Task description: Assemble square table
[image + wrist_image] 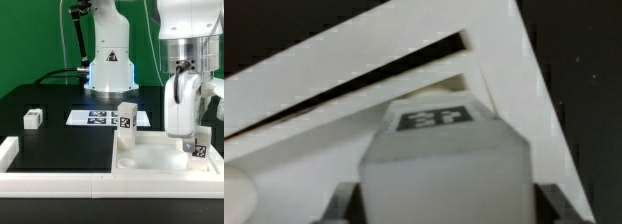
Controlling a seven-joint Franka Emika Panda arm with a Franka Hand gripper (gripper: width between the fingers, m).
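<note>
The white square tabletop [155, 158] lies at the exterior view's right, and its raised rim [384, 70] fills the wrist view. One tagged white leg [126, 118] stands upright at the tabletop's far corner. My gripper [188, 140] hangs over the tabletop's right side, shut on a second leg [195, 150] whose tagged end points down close to the top. In the wrist view that leg [446, 165] sits between my dark fingers [345, 203], its tag facing the camera. A third leg [33, 119] lies loose on the black table at the exterior view's left.
The marker board [100, 117] lies flat in front of the arm's white base [108, 65]. A long white border rail [60, 182] runs along the front edge and turns up the left side. A green wall stands behind.
</note>
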